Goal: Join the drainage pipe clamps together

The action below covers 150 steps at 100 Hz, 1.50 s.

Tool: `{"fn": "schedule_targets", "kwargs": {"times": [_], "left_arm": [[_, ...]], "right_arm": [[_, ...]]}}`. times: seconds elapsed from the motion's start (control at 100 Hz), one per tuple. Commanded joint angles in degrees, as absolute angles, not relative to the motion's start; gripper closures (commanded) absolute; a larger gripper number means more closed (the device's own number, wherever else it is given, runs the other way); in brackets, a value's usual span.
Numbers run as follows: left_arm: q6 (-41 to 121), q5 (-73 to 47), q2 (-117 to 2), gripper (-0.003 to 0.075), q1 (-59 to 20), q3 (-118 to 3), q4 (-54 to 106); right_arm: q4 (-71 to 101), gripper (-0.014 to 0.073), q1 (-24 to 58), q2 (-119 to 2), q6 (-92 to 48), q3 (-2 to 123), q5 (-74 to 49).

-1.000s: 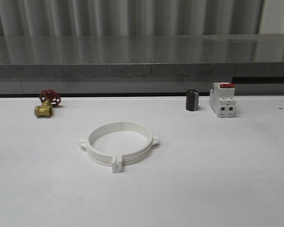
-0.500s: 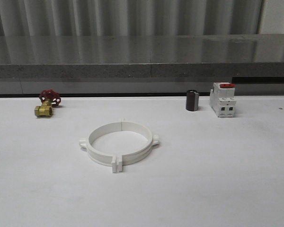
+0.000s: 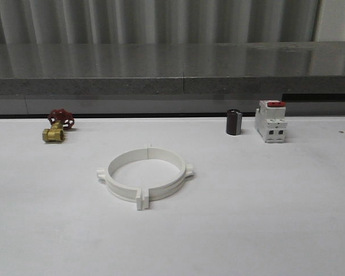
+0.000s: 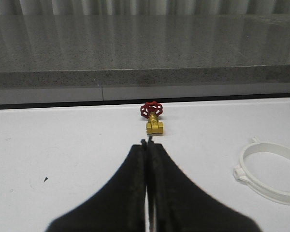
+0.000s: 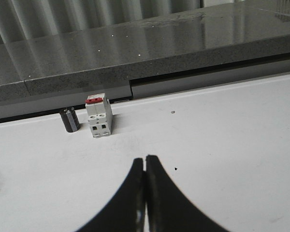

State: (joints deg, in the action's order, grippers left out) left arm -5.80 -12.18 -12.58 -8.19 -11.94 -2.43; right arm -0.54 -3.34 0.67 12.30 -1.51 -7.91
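— Where to find the drainage pipe clamps?
— Lying flat mid-tabletop, the two halves already meeting as one wide ring, end tabs touching front and back. Seen too at the edge of the left wrist view.
— And the claws?
— Left claw clenched, empty, hanging above the tabletop and aimed toward the brass valve. Right claw clenched as well, empty, facing the breaker and the dark cylinder. Both well apart from the ring.
— Step in hand?
— Joining looks done; seemingly the closing stage.
— Next move?
— Probably nothing beyond checking the seams; if loose, pressing the halves together from either side.
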Motion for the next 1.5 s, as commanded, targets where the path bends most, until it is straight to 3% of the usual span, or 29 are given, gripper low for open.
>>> {"fn": "schedule_targets", "kwargs": {"times": [0.0,0.36,1.49], "left_arm": [[-4.96,-1.69,-12.54,0.0740,-6.79,-10.15,-1.37],[-5.08,1.14,2.48,0.0740,-2.58,0.72,-1.37],[-5.87,-1.22,2.15,0.0740,-2.52,1.70,-2.98]], "right_arm": [[-1.24,0.0711,-3.77,1.72,12.13,-0.67,-3.32],[-1.24,0.0711,-3.77,1.72,12.13,-0.67,-3.32],[-1.24,0.0711,-3.77,1.66,12.13,-0.67,-3.34]]}}
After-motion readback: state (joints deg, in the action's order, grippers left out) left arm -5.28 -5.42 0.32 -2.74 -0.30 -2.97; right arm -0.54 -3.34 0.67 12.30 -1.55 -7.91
